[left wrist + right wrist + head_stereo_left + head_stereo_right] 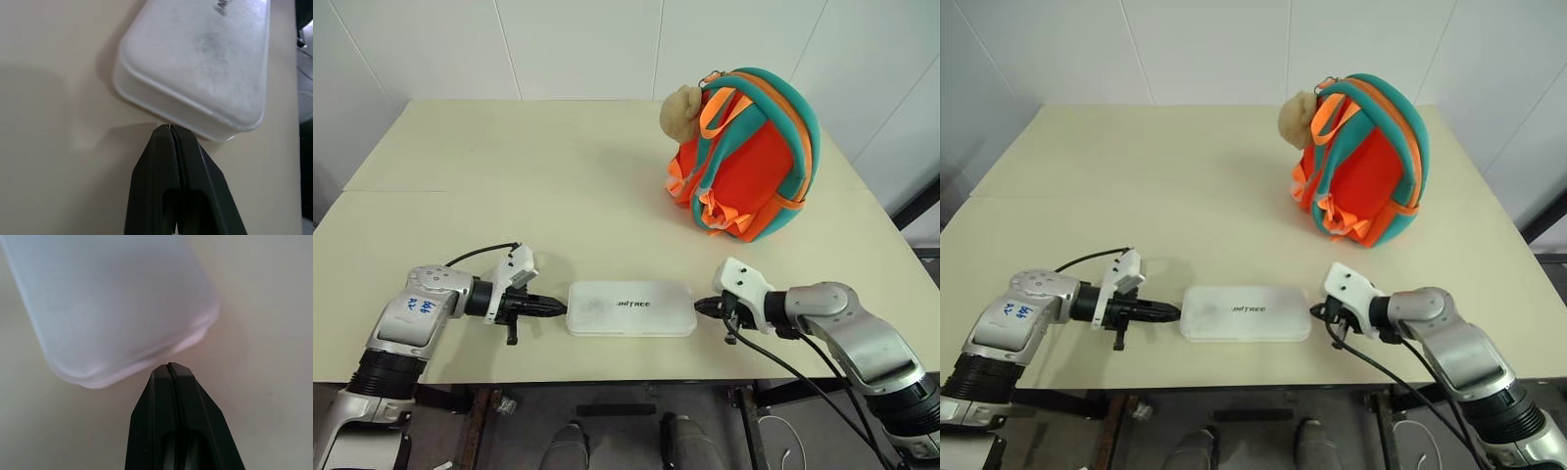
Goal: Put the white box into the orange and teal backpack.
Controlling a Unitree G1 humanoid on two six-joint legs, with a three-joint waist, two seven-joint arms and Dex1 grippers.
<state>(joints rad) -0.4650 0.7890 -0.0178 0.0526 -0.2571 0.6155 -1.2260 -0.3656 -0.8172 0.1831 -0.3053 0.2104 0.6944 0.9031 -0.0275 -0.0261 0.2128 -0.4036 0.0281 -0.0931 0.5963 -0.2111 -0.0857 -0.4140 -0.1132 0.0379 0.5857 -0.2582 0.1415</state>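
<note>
Flat white rectangular box (630, 308) lies unlifted on the near table edge, closed left gripper (555, 307) and closed right gripper (701, 306) at its ends; orange-and-teal fabric backpack (744, 157) waits far right.

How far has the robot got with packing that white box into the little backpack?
Nothing looks done yet: the white box lies flat near the table's front edge, apart from the orange and teal backpack standing at the far right. In hand: the left gripper and right gripper, both shut, sit at the box's two short ends. Left: lifting the box, carrying it over, getting it inside.
</note>
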